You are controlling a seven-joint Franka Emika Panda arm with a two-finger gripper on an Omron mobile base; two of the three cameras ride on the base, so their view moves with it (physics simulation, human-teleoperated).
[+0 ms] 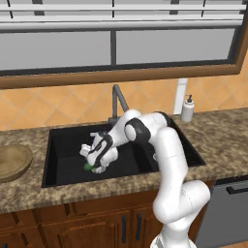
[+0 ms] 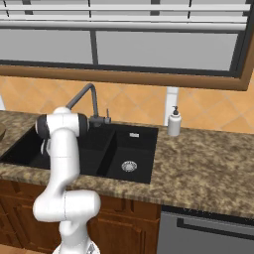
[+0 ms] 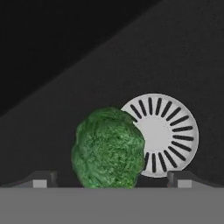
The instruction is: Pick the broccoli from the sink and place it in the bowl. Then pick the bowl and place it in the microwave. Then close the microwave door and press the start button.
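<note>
Hand view puts the broccoli point(image 3: 108, 148) directly ahead of us on the floor of the sink point(image 3: 175, 57), overlapping the near edge of the silver drain point(image 3: 164, 134). The gripper point(image 3: 111, 179) is spread wide, one fingertip point(image 3: 43, 179) on each side of the floret with clear gaps and no contact yet, so nothing is held.

We judge the step in hand to be the grasp. To do it well we would sink a little further so the pads meet the bulk of the floret rather than its crown, then close evenly; the lumpy shape may roll toward the drain if one pad lands first.

Left base view shows the hand low in the larger basin, the faucet point(image 1: 117, 99) behind it and the basin walls all round. Lifting straight up looks the safest exit, then left over the counter point(image 1: 29, 191) to the bowl point(image 1: 12, 161).
</note>
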